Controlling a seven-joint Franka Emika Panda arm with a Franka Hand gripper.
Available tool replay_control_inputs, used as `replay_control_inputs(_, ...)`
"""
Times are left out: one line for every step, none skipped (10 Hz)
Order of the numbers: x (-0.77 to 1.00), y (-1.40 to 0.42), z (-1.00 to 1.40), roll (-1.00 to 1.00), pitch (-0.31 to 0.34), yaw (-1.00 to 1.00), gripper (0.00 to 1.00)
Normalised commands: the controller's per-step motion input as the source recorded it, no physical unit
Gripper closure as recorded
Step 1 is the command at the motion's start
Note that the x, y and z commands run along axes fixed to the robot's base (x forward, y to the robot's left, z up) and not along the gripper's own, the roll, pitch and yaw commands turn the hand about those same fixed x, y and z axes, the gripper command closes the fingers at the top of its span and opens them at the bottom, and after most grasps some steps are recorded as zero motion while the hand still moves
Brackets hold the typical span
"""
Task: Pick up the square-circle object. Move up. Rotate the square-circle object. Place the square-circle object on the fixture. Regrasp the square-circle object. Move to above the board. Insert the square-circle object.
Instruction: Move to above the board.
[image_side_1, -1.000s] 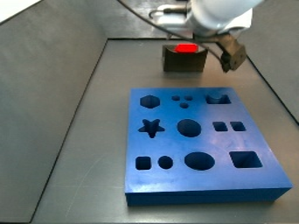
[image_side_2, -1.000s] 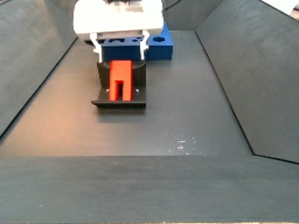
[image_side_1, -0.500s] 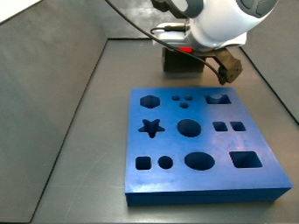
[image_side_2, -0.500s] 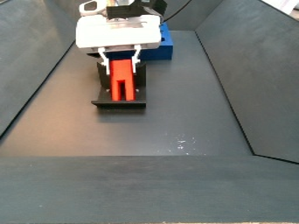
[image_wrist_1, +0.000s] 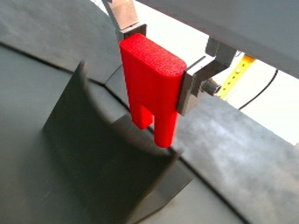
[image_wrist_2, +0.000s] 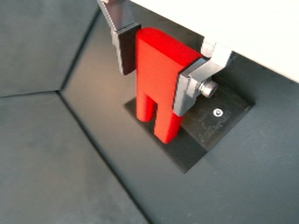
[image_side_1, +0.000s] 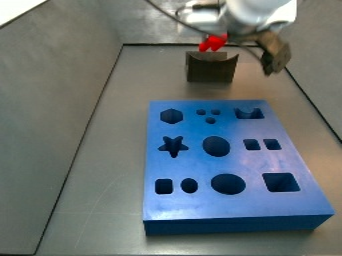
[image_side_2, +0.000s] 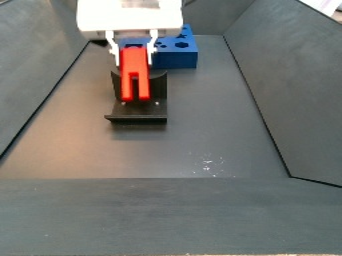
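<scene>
dark floor below, we see the gripper (image_wrist_2: 160, 72) pinching the square-circle object (image_wrist_2: 162, 83), now lifted off the fixture (image_side_1: 211, 67) near the far edge; regrasp looks done, the board (image_side_1: 230, 165) next.

In a side view the board (image_side_1: 234, 168) lies flat on the dark floor, filling the middle and the 5 o'clock part of the picture, with its star, hexagon, circle, square and rectangle holes all open. At 12 o'clock from the board, apart from its far edge, stands the fixture (image_side_1: 211, 67), a dark olive block. Just above the fixture the gripper (image_side_1: 215, 41) hangs from the white arm, and a small bit of the red object (image_side_1: 211, 43) shows at it. The fingers are blurred but clamp the object, and it appears held clear of the fixture.
</scene>
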Motion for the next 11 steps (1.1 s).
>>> replay_control_inputs(-0.03,0.00,1.00,-0.12,-0.194,-0.11,1.00)
replay_control_inputs(-0.03,0.00,1.00,-0.12,-0.148,-0.15,1.00)
replay_control_inputs(-0.03,0.00,1.00,-0.12,-0.122,-0.16,1.00)
replay_control_inputs(-0.04,0.01,1.00,-0.13,-0.067,-0.17,1.00)
replay_control_inputs(-0.04,0.01,1.00,-0.13,-0.042,-0.17,1.00)
replay_control_inputs(-0.05,0.01,1.00,-0.13,-0.006,-0.15,1.00)
replay_control_inputs(-0.06,0.01,1.00,-0.13,0.026,-0.12,1.00)
replay_control_inputs(-0.06,0.01,1.00,-0.12,0.044,-0.10,1.00)
replay_control_inputs(-0.07,0.01,1.00,-0.11,0.056,-0.09,1.00)
replay_control_inputs(-0.07,0.02,1.00,-0.09,0.078,-0.05,1.00)
replay_control_inputs(-0.08,0.01,1.00,-0.08,0.084,-0.04,1.00)
